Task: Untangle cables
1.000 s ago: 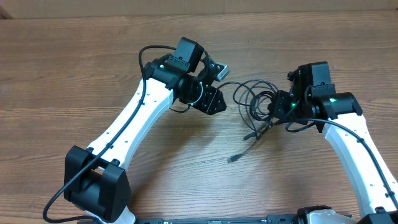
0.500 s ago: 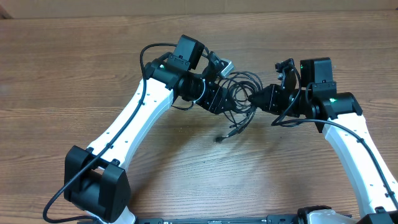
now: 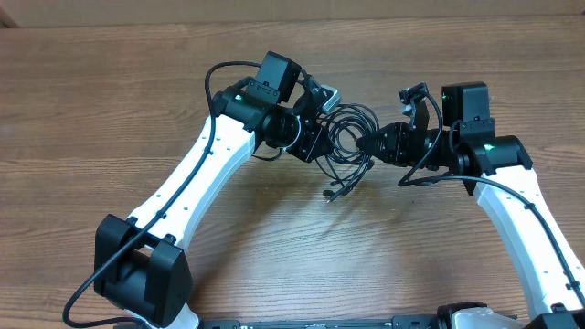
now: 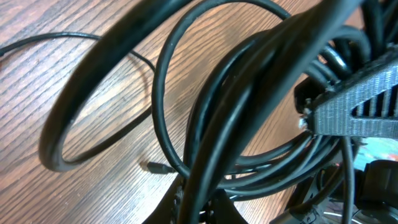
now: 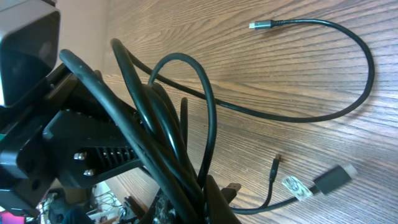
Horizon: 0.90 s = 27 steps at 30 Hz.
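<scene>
The cables [image 3: 350, 130] are a tangle of thin black loops hanging between my two grippers, well above the wooden table. My left gripper [image 3: 322, 146] holds the tangle's left side. In the left wrist view its jaws [image 4: 202, 208] are shut on several strands of the cables [image 4: 249, 93]. My right gripper [image 3: 373, 144] holds the right side; its jaws [image 5: 208, 202] are shut on the cables [image 5: 161, 118]. A loose end [image 3: 332, 193] hangs above the table. One strand loops out to a metal-tipped plug [image 5: 256, 25], and a flat plug [image 5: 336, 177] hangs nearby.
The wooden table [image 3: 91, 110] runs to a back edge at the top of the overhead view. The left arm's base [image 3: 142, 274] sits at the near left and the right arm's link [image 3: 539, 238] at the near right. The two grippers are almost touching.
My right gripper has carried the tangle left to the left gripper. The left gripper then shut on the strands. The loose end has shifted left.
</scene>
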Each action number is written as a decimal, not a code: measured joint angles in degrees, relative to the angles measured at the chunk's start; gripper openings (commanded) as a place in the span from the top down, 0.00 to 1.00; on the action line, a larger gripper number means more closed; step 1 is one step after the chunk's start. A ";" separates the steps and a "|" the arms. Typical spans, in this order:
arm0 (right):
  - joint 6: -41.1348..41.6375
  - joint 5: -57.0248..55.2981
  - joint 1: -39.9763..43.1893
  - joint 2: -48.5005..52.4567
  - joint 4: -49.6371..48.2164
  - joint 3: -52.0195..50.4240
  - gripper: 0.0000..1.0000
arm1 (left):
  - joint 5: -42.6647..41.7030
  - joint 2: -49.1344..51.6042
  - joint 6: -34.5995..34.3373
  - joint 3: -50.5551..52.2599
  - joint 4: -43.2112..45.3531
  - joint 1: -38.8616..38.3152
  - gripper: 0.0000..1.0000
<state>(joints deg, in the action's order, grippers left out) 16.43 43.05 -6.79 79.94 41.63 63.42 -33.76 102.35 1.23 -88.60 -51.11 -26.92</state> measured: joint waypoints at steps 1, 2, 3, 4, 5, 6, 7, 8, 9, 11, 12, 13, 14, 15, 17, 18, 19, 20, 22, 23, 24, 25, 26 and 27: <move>-0.02 0.02 -0.04 0.00 0.02 0.00 0.96 | 0.20 0.00 0.00 -0.07 -0.24 0.00 0.91; -0.02 0.04 -0.07 0.00 0.02 0.00 0.96 | 0.44 -0.02 0.00 -0.13 -0.42 0.00 0.89; 0.00 0.00 -0.11 0.00 0.04 0.00 0.96 | 0.79 -0.02 0.00 -0.26 -0.59 0.00 0.85; 0.00 -0.07 -0.11 0.00 0.20 0.00 0.96 | 1.31 -0.02 0.02 -0.35 -0.76 -0.02 0.79; 0.02 -0.26 -0.11 0.00 0.52 0.00 0.96 | 1.77 -0.02 0.04 -0.37 -0.94 -0.04 0.75; 0.02 -0.85 -0.11 0.00 1.09 0.00 0.96 | 2.86 -0.02 0.26 -0.39 -1.16 -0.07 0.75; 0.00 -1.79 -0.04 0.00 1.86 0.00 0.96 | 4.17 -0.02 0.26 -0.39 -1.55 -0.04 0.75; 0.02 -2.58 -0.04 0.00 2.43 0.00 0.96 | 5.01 -0.02 0.24 -0.39 -1.70 0.02 0.75; 0.02 -3.50 -0.04 0.00 3.04 0.00 0.96 | 6.03 -0.02 0.24 -0.39 -1.68 0.07 0.75; -0.35 -4.55 -0.04 0.00 3.82 0.00 0.96 | 7.23 -0.02 0.24 -0.39 -1.68 0.04 0.75; -0.50 -5.03 -0.04 0.00 4.24 0.00 0.96 | 7.63 -0.02 0.24 -0.39 -1.73 0.04 0.76; -0.66 -5.27 -0.04 0.00 4.50 0.00 0.96 | 7.96 -0.02 0.24 -0.39 -1.77 0.04 0.76; -0.83 -5.55 -0.04 0.00 4.63 0.00 0.96 | 8.20 -0.02 0.24 -0.39 -1.79 0.04 0.76; -0.85 -5.66 -0.07 0.00 4.66 0.00 0.96 | 8.41 -0.02 0.24 -0.39 -1.81 0.04 0.77; -1.05 -5.86 -0.04 0.00 4.74 0.00 0.96 | 8.76 -0.02 0.24 -0.39 -1.84 0.04 0.78; -1.09 -5.90 -0.04 0.00 4.74 0.00 0.96 | 8.87 -0.02 0.24 -0.39 -1.84 0.04 0.82; -1.22 -5.86 -0.04 0.00 4.76 0.00 0.96 | 8.98 -0.02 0.24 -0.39 -1.79 0.04 0.87; -1.44 -5.73 -0.04 0.00 4.85 0.00 0.96 | 9.07 -0.02 0.31 -0.39 -1.73 0.04 0.93; -2.49 -4.42 -0.04 0.00 5.03 0.00 0.96 | 9.84 -0.02 0.22 -0.39 -1.31 0.04 0.96; -3.37 -3.41 -0.04 0.00 5.18 0.00 0.96 | 10.47 -0.02 -0.04 -0.39 -0.96 0.04 0.96; -4.48 -1.97 -0.04 0.00 5.64 0.00 0.96 | 11.26 -0.02 -0.72 -0.39 -0.50 0.04 0.96; -5.38 -0.76 -0.04 0.00 6.01 0.00 0.96 | 12.46 -0.02 -1.62 -0.39 0.11 0.04 0.96; -6.51 0.55 -0.04 0.00 6.64 0.00 0.96 | 13.27 -0.02 -2.60 -0.39 0.55 0.11 0.96; -7.10 1.27 -0.04 0.00 7.04 0.00 0.96 | 14.67 -0.02 -3.93 -0.39 1.20 0.26 0.96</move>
<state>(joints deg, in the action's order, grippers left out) 9.32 44.31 -6.83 79.94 48.66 63.42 -19.09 102.32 -2.70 -88.99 -49.91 -26.65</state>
